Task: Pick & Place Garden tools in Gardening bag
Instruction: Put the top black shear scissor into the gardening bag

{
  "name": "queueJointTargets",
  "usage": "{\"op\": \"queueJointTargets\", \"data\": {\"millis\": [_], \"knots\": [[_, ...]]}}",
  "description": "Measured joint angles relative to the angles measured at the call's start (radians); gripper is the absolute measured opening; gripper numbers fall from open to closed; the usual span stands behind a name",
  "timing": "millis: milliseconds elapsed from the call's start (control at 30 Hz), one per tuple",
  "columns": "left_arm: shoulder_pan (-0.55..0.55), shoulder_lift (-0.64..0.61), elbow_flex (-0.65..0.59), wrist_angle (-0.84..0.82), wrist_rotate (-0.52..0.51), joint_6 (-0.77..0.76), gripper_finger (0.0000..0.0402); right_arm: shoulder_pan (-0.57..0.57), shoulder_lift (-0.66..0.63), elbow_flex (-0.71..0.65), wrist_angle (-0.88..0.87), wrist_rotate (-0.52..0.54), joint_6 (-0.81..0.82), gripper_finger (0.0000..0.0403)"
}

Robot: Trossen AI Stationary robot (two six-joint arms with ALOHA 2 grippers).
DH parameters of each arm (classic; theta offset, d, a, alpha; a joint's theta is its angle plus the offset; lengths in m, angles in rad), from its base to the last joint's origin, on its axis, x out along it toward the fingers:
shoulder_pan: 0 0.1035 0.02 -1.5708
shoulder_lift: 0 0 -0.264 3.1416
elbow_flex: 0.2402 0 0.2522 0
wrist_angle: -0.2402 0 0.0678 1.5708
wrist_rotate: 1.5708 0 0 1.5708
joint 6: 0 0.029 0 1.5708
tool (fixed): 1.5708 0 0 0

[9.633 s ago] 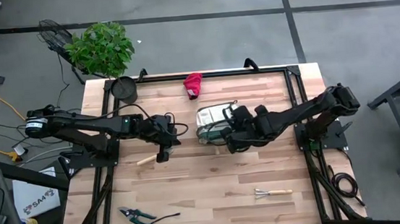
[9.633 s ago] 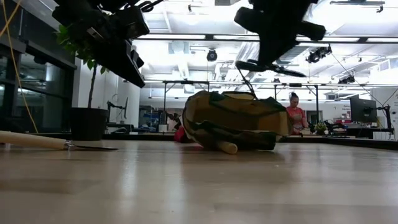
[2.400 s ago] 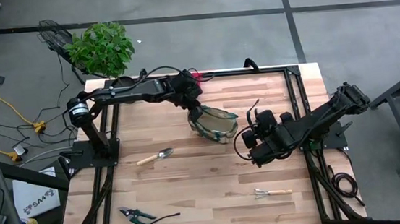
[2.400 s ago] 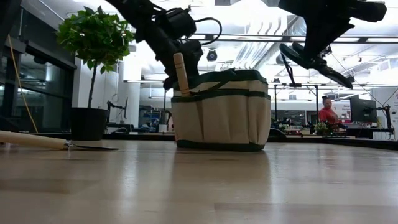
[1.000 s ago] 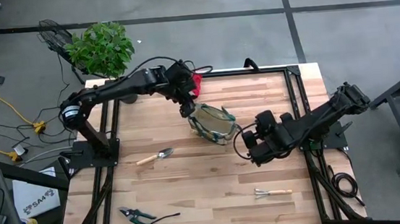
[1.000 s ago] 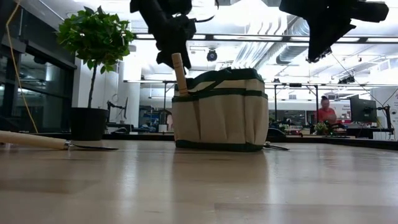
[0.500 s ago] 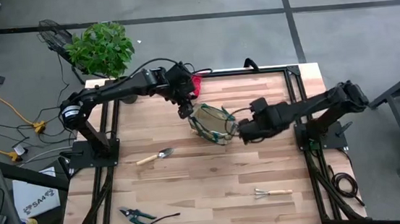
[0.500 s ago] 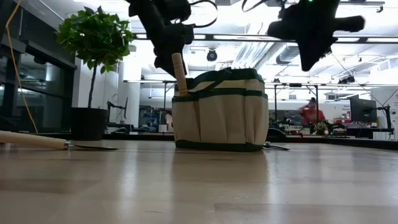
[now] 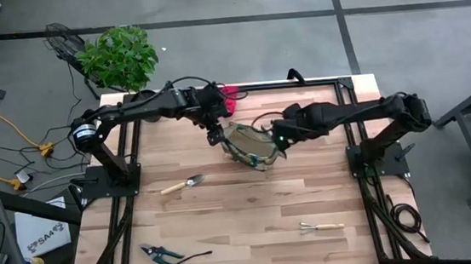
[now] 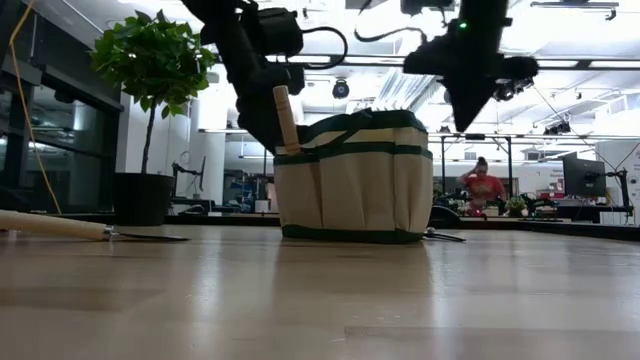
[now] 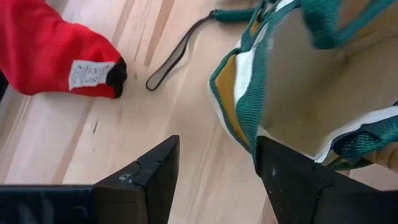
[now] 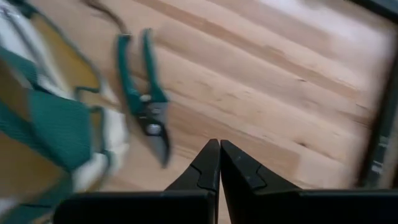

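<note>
Left hand (image 9: 216,136) spread astride gardening bag (image 9: 249,145) rim; right hand (image 9: 281,145) clenched, empty. Risk: nudging bag tips it.

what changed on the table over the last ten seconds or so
The gardening bag, lying on its side before, now stands upright. The left gripper went from mid-table to the bag's rim, fingers open. The right gripper, shut, swung back to the bag's other side. The trowel, pruners, mini rake and red glove stayed put.
</note>
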Motion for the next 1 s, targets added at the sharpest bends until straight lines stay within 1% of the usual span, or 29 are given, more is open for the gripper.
{"op": "queueJointTargets", "data": {"millis": [100, 200, 333, 467, 633, 800, 1000], "knots": [[0.0, 0.0, -0.004, -0.003, 0.0, -0.005, 0.0207, -0.023, 0.005, -0.012, 0.106, -0.042, -0.071, 0.0004], [0.0, 0.0, -0.004, -0.011, -0.005, -0.008, 0.0207, -0.038, 0.009, -0.054, 0.199, -0.082, -0.113, 0.0004], [0.0, 0.0, -0.004, -0.026, -0.037, -0.008, 0.0207, -0.049, 0.016, -0.125, 0.273, -0.098, -0.123, 0.0004], [0.0, 0.0, -0.005, -0.054, -0.06, -0.008, 0.0207, -0.049, 0.016, -0.195, 0.384, -0.126, -0.128, 0.0004], [0.0, 0.0, -0.005, -0.056, -0.07, -0.023, 0.0207, -0.045, 0.016, -0.26, 0.569, -0.162, -0.168, 0.0004], [0.0, -0.001, -0.005, -0.087, -0.086, -0.049, 0.0207, -0.045, 0.017, -0.263, 0.558, -0.115, -0.169, 0.0004], [0.0, -0.031, -0.005, -0.157, -0.174, -0.064, 0.0207, -0.075, 0.017, -0.263, 0.537, -0.095, -0.169, 0.0004]]}}
